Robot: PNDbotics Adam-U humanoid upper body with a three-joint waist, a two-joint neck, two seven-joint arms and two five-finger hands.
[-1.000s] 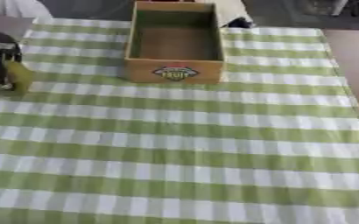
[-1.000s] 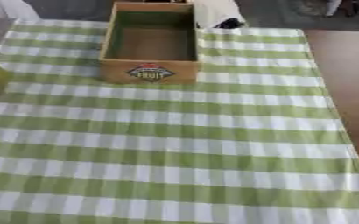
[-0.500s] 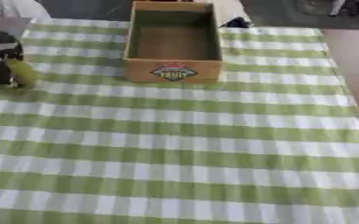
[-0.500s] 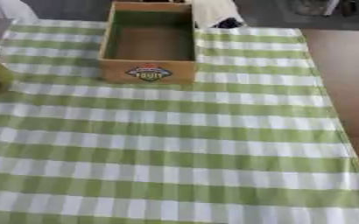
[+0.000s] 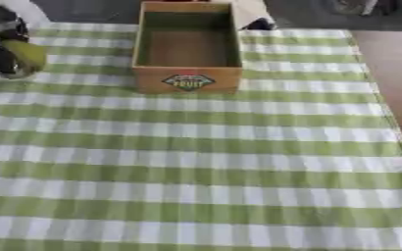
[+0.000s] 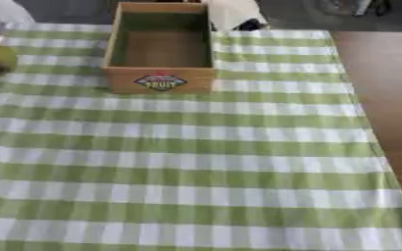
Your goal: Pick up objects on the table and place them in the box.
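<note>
The left hand point(image 5: 0, 46) shows at the upper left edge, left of the box point(image 5: 187, 81), fingers curled around a yellow-green object point(image 5: 26, 53).

table point(image 6: 367, 88): brown wood, bare strip seen along right edge | cloth point(image 5: 204, 166): green-white check, spread flat over most of the top, right hem lying short of table edge | floor point(image 5: 307, 12): dark grey, seen beyond far edge | light: even, soft, no hard shadows cast
</note>
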